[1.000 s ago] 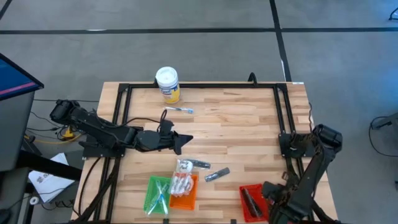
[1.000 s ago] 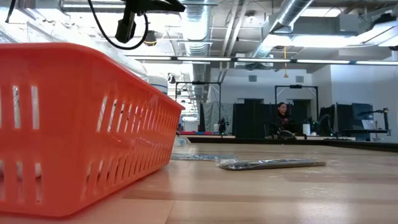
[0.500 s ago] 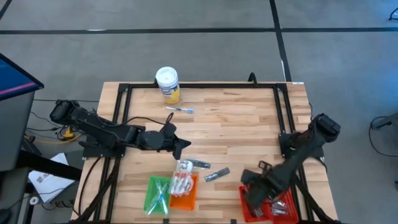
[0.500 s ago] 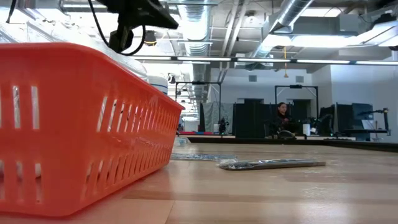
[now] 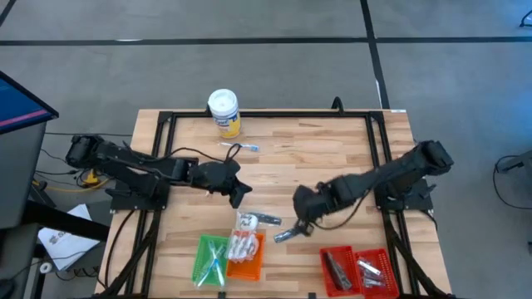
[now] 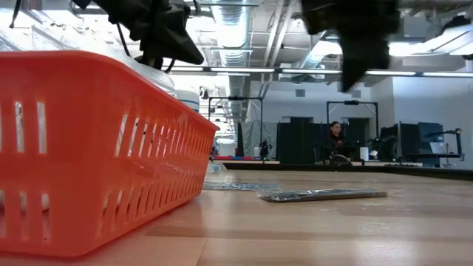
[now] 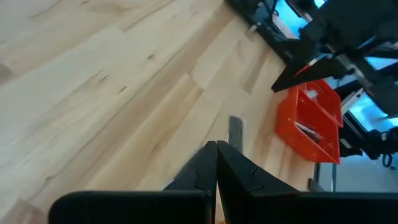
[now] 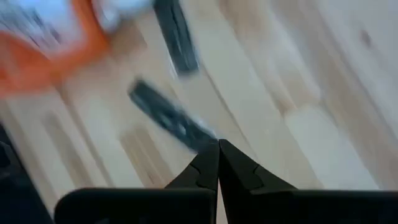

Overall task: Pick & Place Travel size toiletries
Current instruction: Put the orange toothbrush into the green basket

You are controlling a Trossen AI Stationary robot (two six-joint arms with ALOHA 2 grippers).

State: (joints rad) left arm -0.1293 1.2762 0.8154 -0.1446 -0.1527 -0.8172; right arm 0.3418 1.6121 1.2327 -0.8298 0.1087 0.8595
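Two slim dark grey tubes lie flat on the wood, one [image 5: 289,233] near the middle and one [image 5: 268,219] beside a white packet [image 5: 246,221]. The first also shows as a tube [image 6: 321,195] in the low view and a blurred tube [image 8: 171,118] in the right wrist view. More toiletries fill the orange tray [image 5: 245,253], green tray [image 5: 210,259] and red tray [image 5: 357,270]. A thin stick [image 5: 239,146] lies near the far edge. My right gripper [image 5: 301,223] hovers shut well above the tubes. My left gripper [image 5: 237,193] hangs shut over bare wood, left of them.
A white-lidded tub with a yellow label [image 5: 224,112] stands at the far edge. Black frame rails [image 5: 162,141] run along the table's left, far and right sides. The orange tray's wall [image 6: 89,148] fills the low view's left. A person [image 6: 336,140] sits far off in the room.
My right arm has swung from above the red tray at the near right corner toward the table's middle and now ends over the dark tubes. My left gripper has dropped lower, staying over about the same spot. The toiletries have not moved.
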